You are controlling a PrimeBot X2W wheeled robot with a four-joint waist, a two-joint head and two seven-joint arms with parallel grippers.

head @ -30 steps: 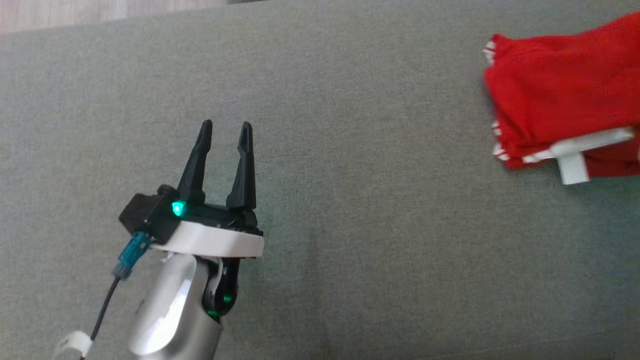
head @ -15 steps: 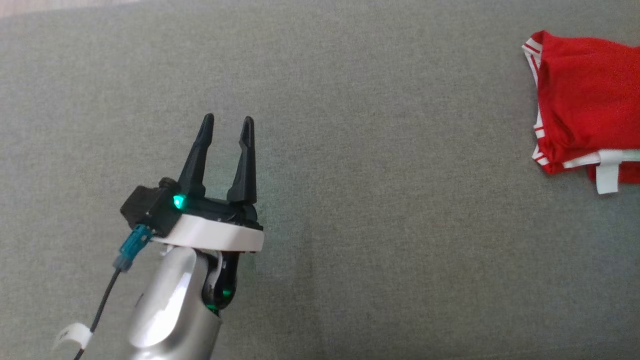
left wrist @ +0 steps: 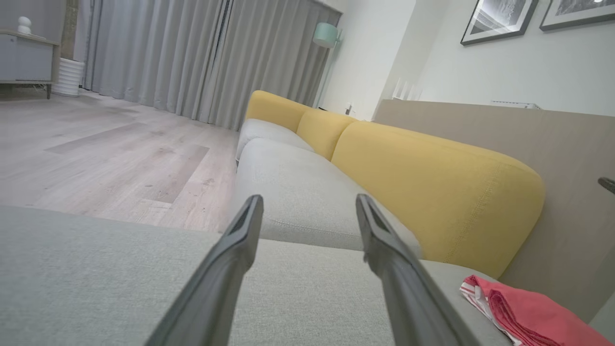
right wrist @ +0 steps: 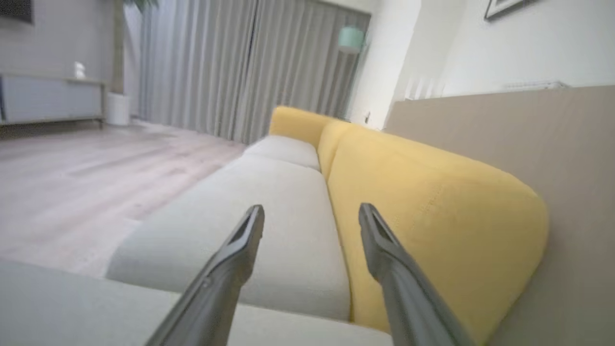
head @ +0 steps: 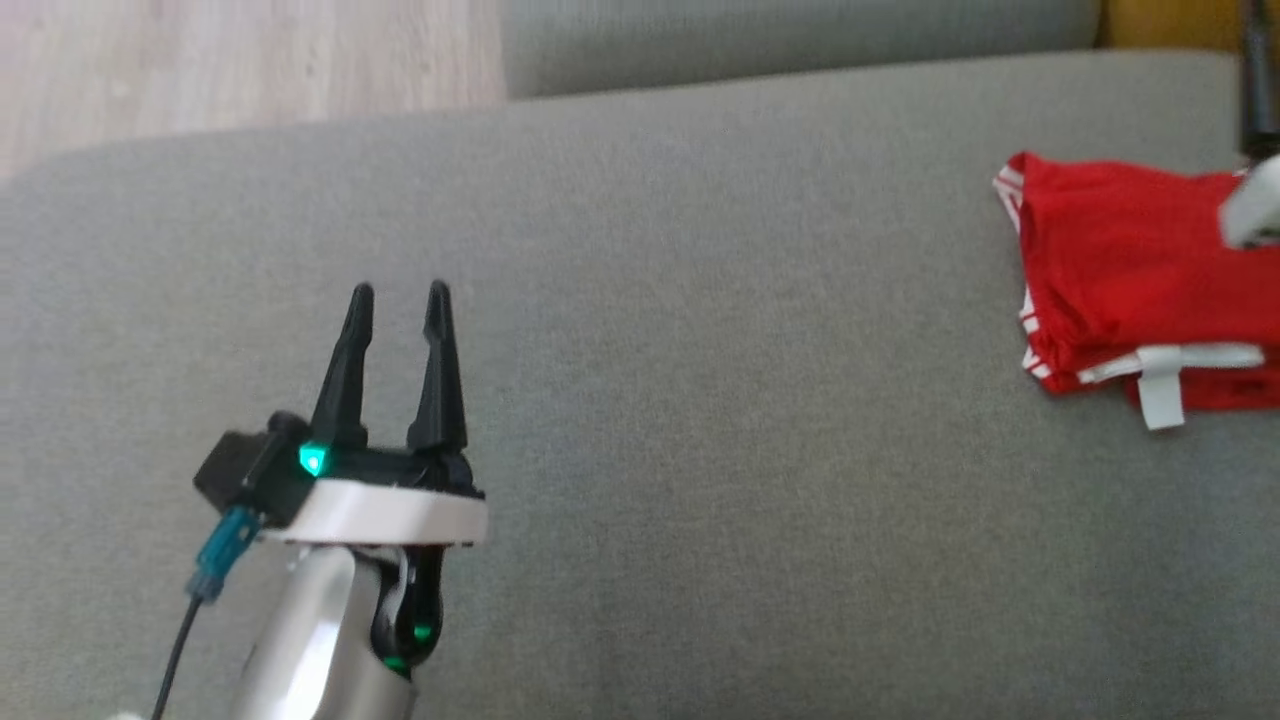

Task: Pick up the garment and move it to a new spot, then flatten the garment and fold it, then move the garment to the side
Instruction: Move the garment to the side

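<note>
Poised over the grey sofa seat (head: 700,420) with the left gripper (head: 398,290) spread wide and empty. Well off to its right, flat on the same seat: the folded red garment (head: 1120,280) with white trim. Likewise released at the right gripper (right wrist: 311,209), nothing between the fingers, yellow back cushion (right wrist: 432,206) just ahead and rightward.

Soft, even light; shadows are faint. A bright sheen sits on the silver metal forearm (head: 310,640). Blur smears the head view's right edge, over the folded red fabric garment (head: 1110,270). The right wrist view is soft throughout.
</note>
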